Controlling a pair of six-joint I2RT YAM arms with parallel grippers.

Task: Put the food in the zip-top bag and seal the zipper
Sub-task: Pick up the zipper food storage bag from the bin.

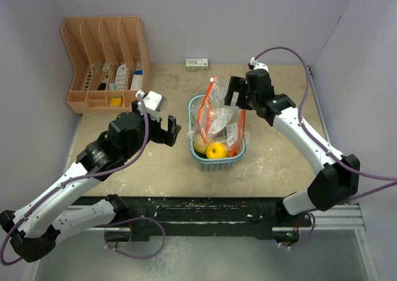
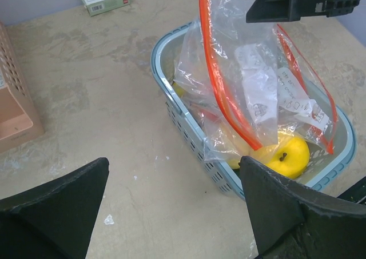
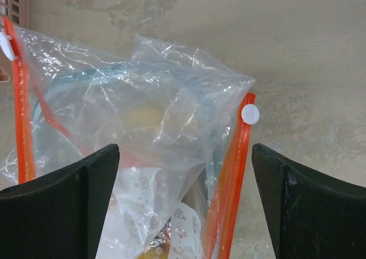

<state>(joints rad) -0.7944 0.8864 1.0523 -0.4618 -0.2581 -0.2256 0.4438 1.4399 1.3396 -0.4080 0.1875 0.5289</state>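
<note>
1. Fingers [image 3: 86, 202] of the right gripper [image 3: 183, 150] stand wide apart and hold nothing. The upper edge of the zip-top bag [image 3: 154, 99] lies beyond the fingertips, touching neither finger.
2. One run of the zipper [image 3: 233, 173] rises just inside the right-hand finger and ends at a white round tab [image 3: 250, 114]. A second orange-red run stands near the left-hand finger at the frame edge. Both runs point roughly along the fingers, not across the gap.
3. Fingers of the left gripper [image 2: 172, 162] are also spread wide and empty. In the top view this gripper sits left of the light blue basket [image 1: 205, 163], near it but clear of it.
4. The bag stands upright inside the basket with its mouth uppermost. The two zipper runs are well apart, so the mouth is unsealed.
5. A yellow fruit [image 2: 289, 156] rests at the near end of the basket against the bag's lower folds. It is outside the bag.
6. Assessment: the right arm is nearer the zipper, hovering directly over its tab end, while the left arm must cross the basket rim to reach the bag.
</note>
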